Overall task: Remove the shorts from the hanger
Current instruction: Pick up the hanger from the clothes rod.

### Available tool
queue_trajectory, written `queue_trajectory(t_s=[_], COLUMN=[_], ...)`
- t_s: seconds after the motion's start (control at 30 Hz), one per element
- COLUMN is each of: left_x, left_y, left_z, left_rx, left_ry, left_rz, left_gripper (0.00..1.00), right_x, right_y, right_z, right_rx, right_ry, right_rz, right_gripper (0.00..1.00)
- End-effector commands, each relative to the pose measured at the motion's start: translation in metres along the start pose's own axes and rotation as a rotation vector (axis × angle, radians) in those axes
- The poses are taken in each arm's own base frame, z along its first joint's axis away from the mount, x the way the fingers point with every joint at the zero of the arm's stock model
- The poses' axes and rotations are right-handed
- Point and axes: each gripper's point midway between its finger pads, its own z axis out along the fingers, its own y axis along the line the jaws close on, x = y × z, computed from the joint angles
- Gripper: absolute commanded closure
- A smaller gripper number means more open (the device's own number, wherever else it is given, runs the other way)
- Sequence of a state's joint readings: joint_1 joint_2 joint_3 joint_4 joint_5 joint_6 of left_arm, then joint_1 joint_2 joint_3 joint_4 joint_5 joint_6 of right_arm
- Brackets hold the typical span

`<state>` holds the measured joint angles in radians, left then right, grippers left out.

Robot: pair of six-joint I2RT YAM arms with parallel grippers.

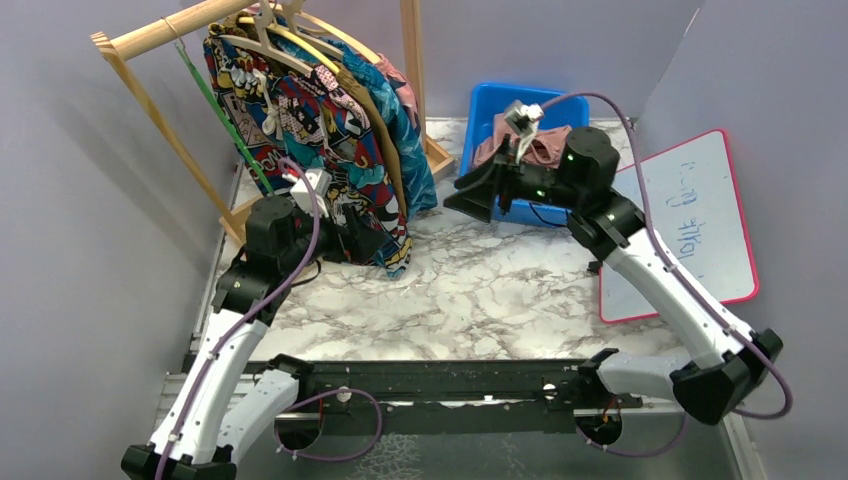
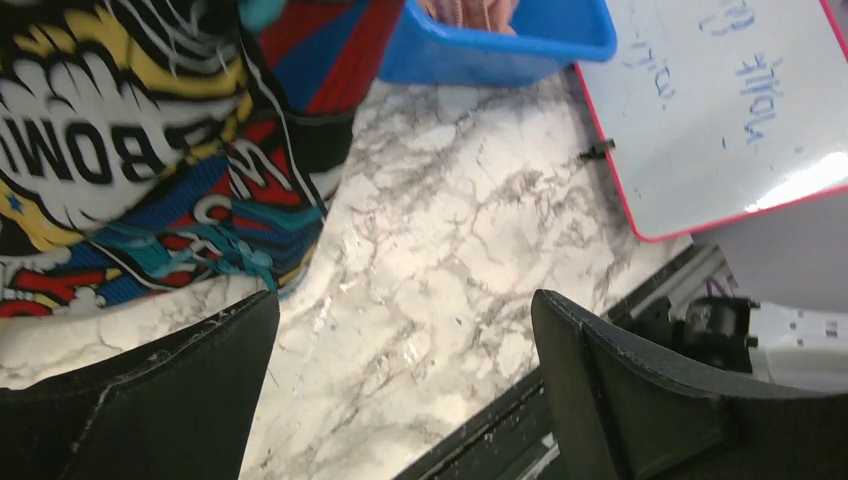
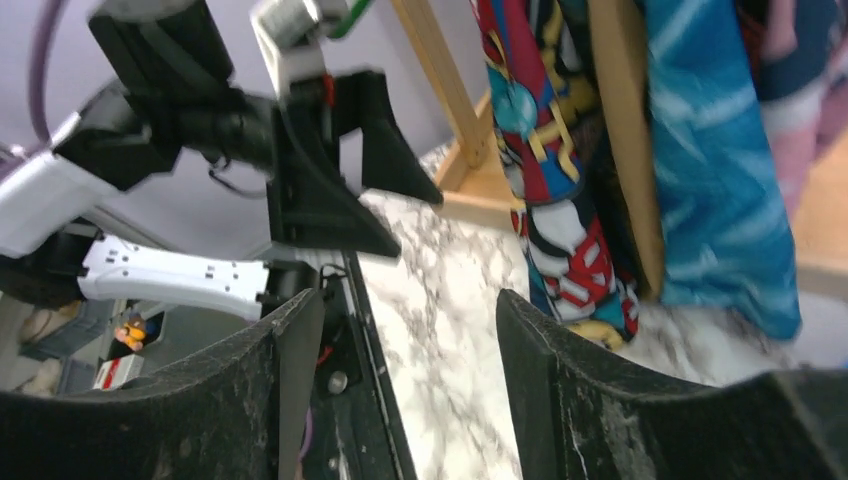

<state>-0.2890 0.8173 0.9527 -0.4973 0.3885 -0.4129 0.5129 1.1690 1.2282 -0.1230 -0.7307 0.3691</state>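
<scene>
Several shorts hang on hangers (image 1: pixel 275 35) from a wooden rack (image 1: pixel 150 38) at the back left. The comic-print shorts (image 1: pixel 310 120) hang in front and also show in the left wrist view (image 2: pixel 120 150) and the right wrist view (image 3: pixel 545 170). Olive-brown shorts (image 1: pixel 380 130) and teal patterned shorts (image 1: pixel 410 140) hang behind them. Dusty pink shorts (image 1: pixel 535 148) lie in the blue bin (image 1: pixel 485 110). My left gripper (image 1: pixel 375 240) is open and empty at the comic-print shorts' lower hem. My right gripper (image 1: pixel 470 195) is open and empty between the bin and the rack.
A pink-framed whiteboard (image 1: pixel 690 225) lies at the right of the marble table (image 1: pixel 480 290). The rack's wooden foot (image 1: pixel 438 155) stands beside the bin. Purple walls close in the back and both sides. A black rail (image 1: pixel 440 385) runs along the near edge.
</scene>
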Motion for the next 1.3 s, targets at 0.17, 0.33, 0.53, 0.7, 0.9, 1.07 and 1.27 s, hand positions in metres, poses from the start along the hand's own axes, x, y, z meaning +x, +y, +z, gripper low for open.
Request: queue_trajectory(t_s=[0.17,0.33,0.53,0.7,0.9,1.07,1.27], left_x=[0.045,0.054,0.057,0.062,0.053,0.052,0.052], left_y=[-0.012,-0.003,0.006,0.016,0.025,0.023,0.023], left_z=[-0.015,-0.017,-0.015,-0.01,-0.011,-0.013,-0.013], left_rx=[0.151,0.128,0.112,0.086,0.032,0.034,0.035], left_ry=[0.029,0.017,-0.046,-0.075,-0.117,-0.126,-0.127], left_rz=[0.043,0.091,0.114,0.113,0.139,0.142,0.143], left_gripper=[0.01,0.01,0.01,0.01,0.01,0.01,0.01], right_x=[-0.056,-0.082,-0.099,-0.091,-0.071,-0.058,-0.08], right_y=[0.012,0.017,0.014,0.009,0.006,0.003,-0.018], right_z=[0.087,0.127,0.156,0.18,0.205,0.224,0.231], right_rx=[0.029,0.042,0.043,0.024,0.004,0.083,0.285], right_ry=[-0.056,-0.119,-0.175,-0.136,-0.078,-0.048,-0.124], right_rz=[-0.231,-0.314,-0.371,-0.409,-0.458,-0.519,-0.533], right_gripper=[0.44,0.46,0.51,0.57,0.66,0.68,0.6])
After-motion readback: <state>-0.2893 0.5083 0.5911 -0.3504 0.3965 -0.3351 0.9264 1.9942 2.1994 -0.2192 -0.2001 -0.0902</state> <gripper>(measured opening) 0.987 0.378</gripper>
